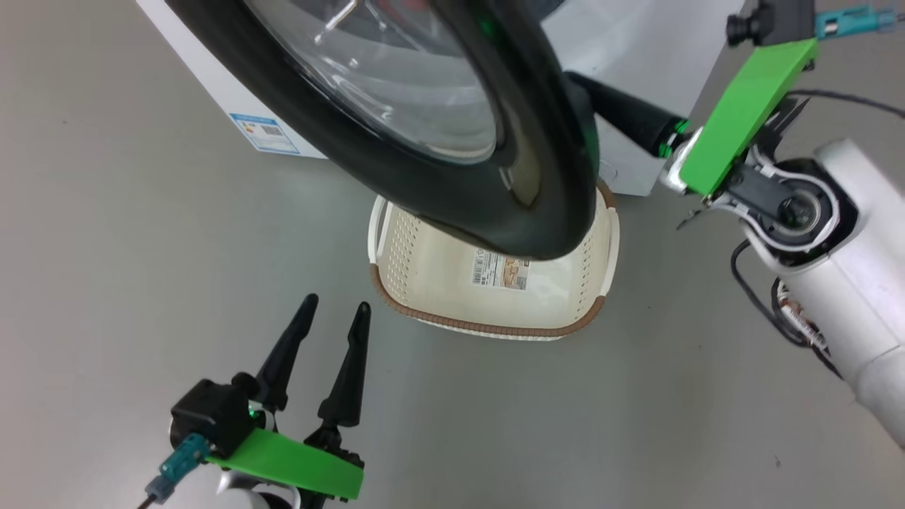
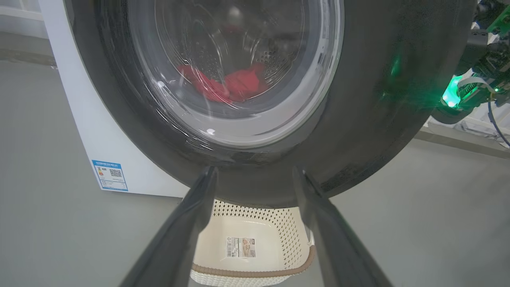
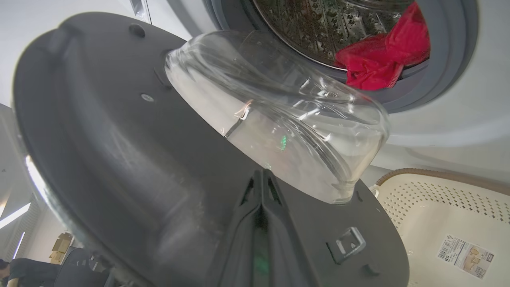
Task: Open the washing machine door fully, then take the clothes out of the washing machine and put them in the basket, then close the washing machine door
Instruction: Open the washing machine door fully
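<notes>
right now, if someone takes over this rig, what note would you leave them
Left gripper: open, empty, hovering over the floor in front of the basket.
Right gripper: shut, holding nothing, fingertips at the inner face of the washing machine door, beside its glass bowl.
Things: door swung part way out, over the basket; red clothes in the drum of the washing machine; basket on the floor, empty but for a sticker.
Done: door unlatched, partly open.
Left: open it fully, move the clothes to the basket, close the door.
</notes>
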Robot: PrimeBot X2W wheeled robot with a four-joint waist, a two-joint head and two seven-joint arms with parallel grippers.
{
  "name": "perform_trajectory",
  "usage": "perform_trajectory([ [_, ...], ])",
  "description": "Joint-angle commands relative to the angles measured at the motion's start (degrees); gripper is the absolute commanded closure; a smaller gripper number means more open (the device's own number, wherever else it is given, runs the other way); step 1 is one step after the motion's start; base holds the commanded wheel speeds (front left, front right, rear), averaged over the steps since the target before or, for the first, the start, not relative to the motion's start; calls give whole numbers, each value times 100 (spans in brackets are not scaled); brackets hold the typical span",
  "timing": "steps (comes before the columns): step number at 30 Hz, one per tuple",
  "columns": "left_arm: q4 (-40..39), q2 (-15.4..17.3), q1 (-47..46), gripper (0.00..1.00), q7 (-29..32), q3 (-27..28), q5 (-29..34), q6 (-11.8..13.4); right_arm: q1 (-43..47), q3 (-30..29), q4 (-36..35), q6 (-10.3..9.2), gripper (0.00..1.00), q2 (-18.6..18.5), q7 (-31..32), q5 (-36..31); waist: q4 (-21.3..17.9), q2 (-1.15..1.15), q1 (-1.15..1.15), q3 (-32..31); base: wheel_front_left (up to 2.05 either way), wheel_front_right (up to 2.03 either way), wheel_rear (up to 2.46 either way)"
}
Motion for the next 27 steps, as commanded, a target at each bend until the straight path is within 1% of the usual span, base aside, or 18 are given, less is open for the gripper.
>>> perform_trajectory([
  [1,-152,67,102,0,-69,211,58,-32,165,42,-207,45,100,105,19,-34,8,0,0,-46,0,0,0],
  [14,-185,48,254,0,-69,271,66,-32,754,300,-629,45,100,334,127,-18,121,0,0,-281,0,0,0],
  [27,-238,31,333,0,-69,322,85,-32,1028,482,-798,45,100,584,259,-8,207,0,0,-390,0,0,0],
])
